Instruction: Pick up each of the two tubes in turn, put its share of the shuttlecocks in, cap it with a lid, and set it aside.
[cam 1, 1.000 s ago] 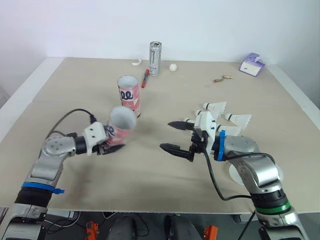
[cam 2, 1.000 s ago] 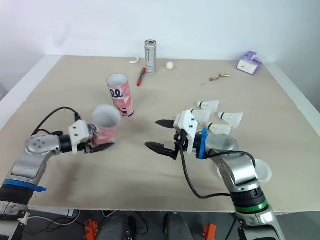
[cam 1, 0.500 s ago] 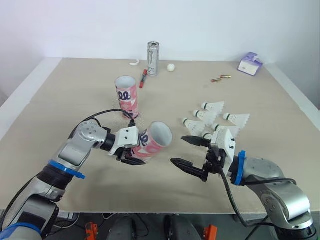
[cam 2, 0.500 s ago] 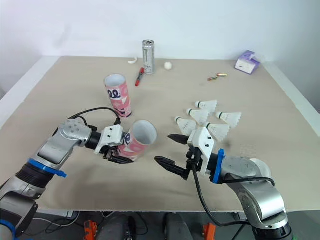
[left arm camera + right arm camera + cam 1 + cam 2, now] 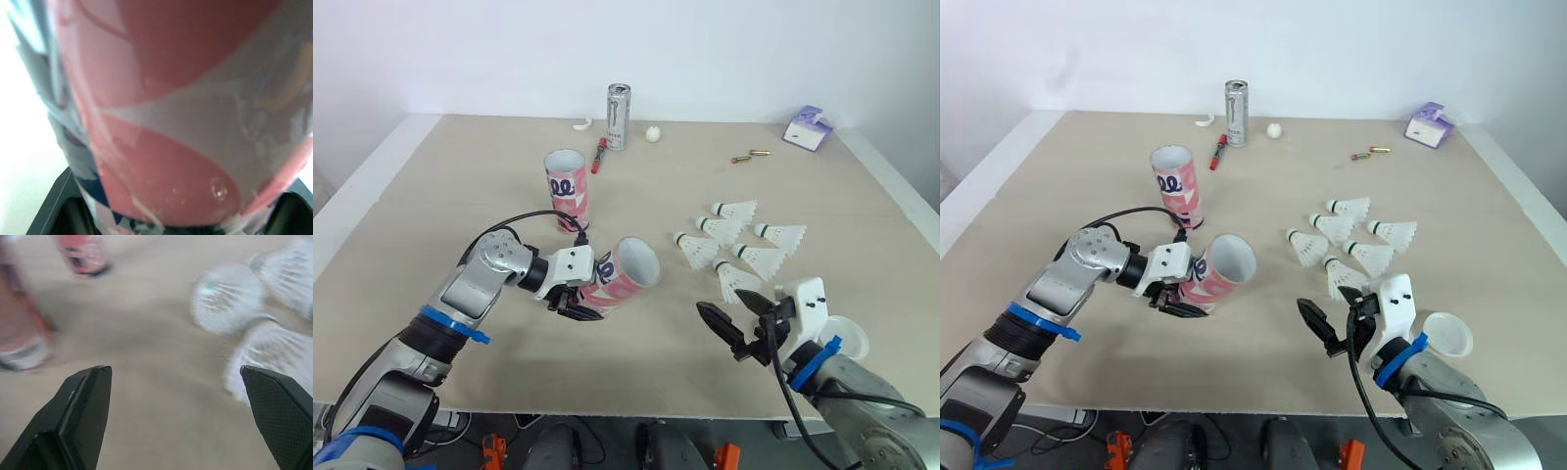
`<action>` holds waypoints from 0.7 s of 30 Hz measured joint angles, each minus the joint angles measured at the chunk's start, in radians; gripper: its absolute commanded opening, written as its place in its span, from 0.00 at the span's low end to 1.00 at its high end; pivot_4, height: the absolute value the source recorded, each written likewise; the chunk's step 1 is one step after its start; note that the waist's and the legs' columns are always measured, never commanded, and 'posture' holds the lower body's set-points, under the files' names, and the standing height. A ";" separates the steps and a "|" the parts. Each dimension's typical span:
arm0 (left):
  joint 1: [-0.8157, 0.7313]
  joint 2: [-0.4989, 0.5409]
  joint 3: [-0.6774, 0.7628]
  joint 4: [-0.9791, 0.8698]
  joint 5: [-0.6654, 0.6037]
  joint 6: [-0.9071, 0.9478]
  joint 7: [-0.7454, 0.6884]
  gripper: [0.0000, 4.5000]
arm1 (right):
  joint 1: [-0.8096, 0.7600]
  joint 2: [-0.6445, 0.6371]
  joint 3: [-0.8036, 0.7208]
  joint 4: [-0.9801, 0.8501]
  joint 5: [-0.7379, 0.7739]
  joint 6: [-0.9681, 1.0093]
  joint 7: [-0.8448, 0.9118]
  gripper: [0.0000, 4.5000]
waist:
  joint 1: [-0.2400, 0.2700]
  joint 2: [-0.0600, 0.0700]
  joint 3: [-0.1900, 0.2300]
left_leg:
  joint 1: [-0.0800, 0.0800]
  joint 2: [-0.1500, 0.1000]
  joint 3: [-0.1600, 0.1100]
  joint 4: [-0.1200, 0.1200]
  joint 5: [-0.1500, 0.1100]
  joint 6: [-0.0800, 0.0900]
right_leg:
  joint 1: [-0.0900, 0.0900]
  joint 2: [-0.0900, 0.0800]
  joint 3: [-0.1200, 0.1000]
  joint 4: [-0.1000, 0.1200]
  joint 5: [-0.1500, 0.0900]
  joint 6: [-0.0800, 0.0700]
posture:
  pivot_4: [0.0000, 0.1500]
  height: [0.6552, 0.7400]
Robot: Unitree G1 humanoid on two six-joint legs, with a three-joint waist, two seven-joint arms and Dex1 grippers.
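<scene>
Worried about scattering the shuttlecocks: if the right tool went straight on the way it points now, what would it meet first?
Probably bare table: the right tool, open, aims between the held tube and the nearest shuttlecock. Depth is unclear, so that shuttlecock could get brushed.

Held tube [image 5: 625, 276]: pink with white curved patches, white inside the mouth. Standing tube [image 5: 566, 189]: same pink and white, dark blue lettering. Shuttlecocks [image 5: 759, 259]: white feathers. Lid [image 5: 850, 338]: translucent white. Right gripper [image 5: 172, 369] fingers: black. Can [image 5: 618, 116]: silver with dark marking. Marker [image 5: 599, 153]: red, black end. Small ball [image 5: 653, 133]: white. Tissue pack [image 5: 806, 127]: purple and white. Table [image 5: 460, 176]: plain beige
</scene>
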 measured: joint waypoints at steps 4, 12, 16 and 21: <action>0.000 -0.004 0.000 -0.001 0.005 0.002 0.001 0.67 | -0.036 0.058 0.030 0.000 -0.042 0.043 -0.129 1.00 | 0.000 0.000 0.000 | 0.000 0.000 0.000 0.000 0.000 0.000 | 0.000 0.000 0.000 0.000 0.000 0.000 | 1.00 1.00; 0.002 -0.007 0.001 -0.013 0.005 0.023 0.006 0.67 | -0.127 0.128 0.086 0.010 -0.094 0.105 -0.256 1.00 | 0.000 0.001 0.000 | -0.001 -0.002 0.000 0.000 0.000 0.000 | 0.000 -0.001 0.001 0.000 0.000 0.001 | 1.00 1.00; 0.004 -0.007 0.001 -0.014 0.005 0.025 0.008 0.67 | -0.207 0.161 0.087 0.055 -0.124 0.146 -0.308 1.00 | 0.000 0.001 0.000 | -0.001 -0.002 0.000 0.000 0.000 0.001 | 0.000 0.000 0.002 0.000 0.000 0.001 | 1.00 1.00; 0.009 -0.008 0.004 -0.022 0.005 0.034 0.012 0.67 | -0.266 0.188 0.083 0.099 -0.144 0.195 -0.344 1.00 | 0.000 0.001 0.000 | -0.001 -0.002 -0.001 0.000 0.000 0.001 | 0.000 0.000 0.001 0.000 0.000 0.001 | 1.00 1.00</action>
